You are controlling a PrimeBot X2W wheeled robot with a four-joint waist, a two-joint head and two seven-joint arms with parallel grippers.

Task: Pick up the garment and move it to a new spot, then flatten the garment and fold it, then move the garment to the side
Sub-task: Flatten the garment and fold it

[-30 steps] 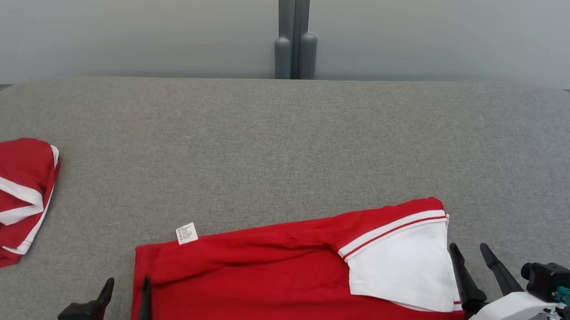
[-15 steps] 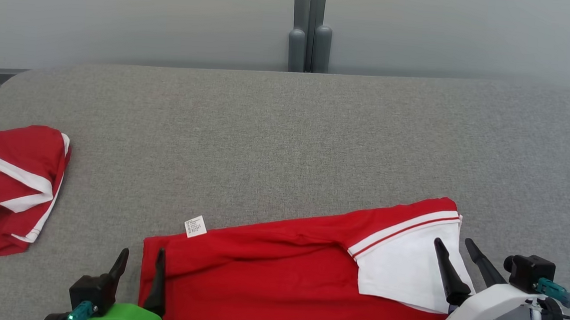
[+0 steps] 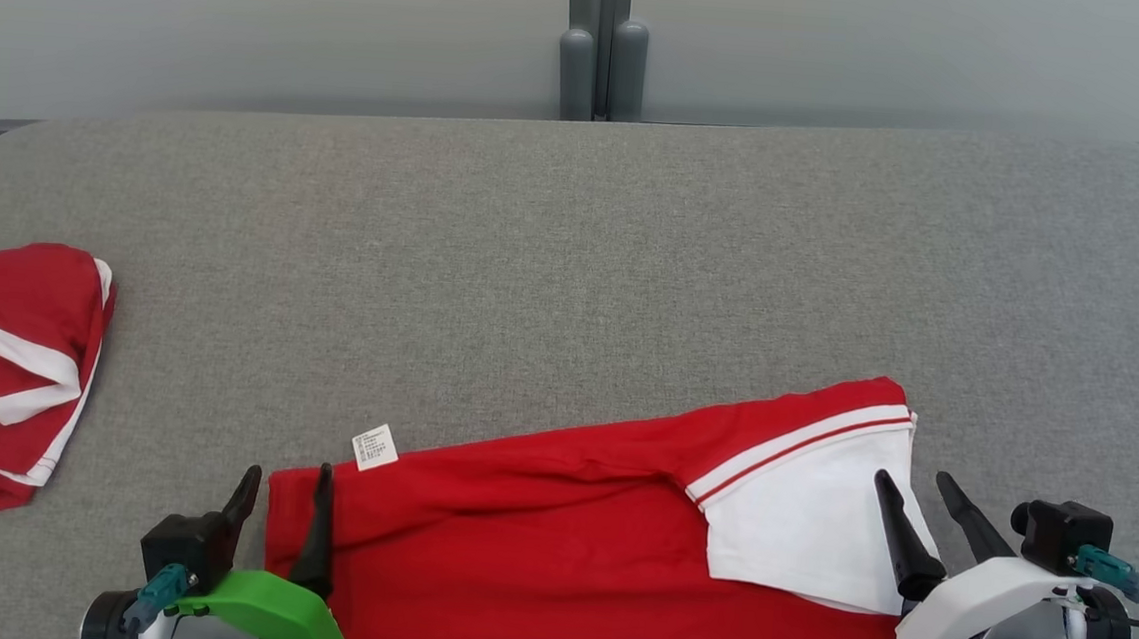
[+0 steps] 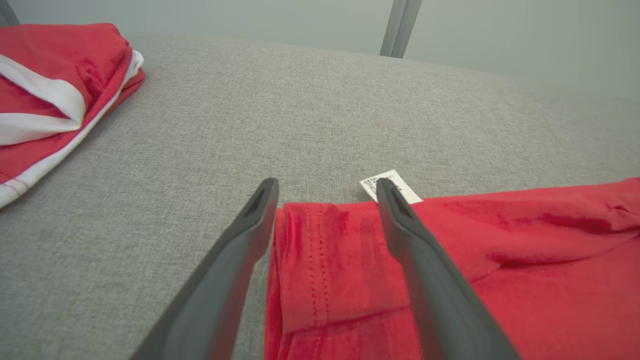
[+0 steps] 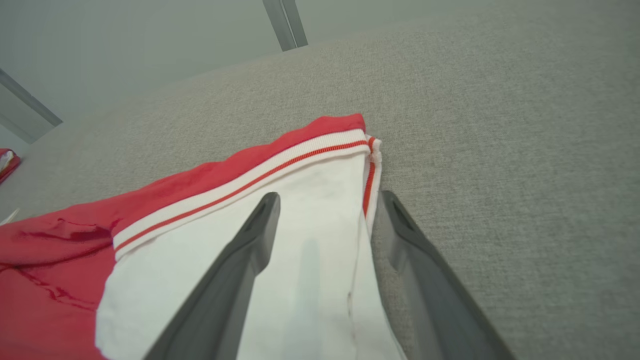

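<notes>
Where garment [image 3: 534, 538] ends, left end effector [image 3: 288, 470], seemingly astride edge

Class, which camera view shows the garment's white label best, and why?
Head view: the label lies whole, uncovered at the garment's far edge. Left wrist view shows it nearer, but a finger partly hides it. Right wrist view: cannot tell.

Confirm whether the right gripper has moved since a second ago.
Yes. Measured against the white end of the garment, the right gripper has shifted left: its open jaws now straddle that edge instead of sitting beside it.
</notes>
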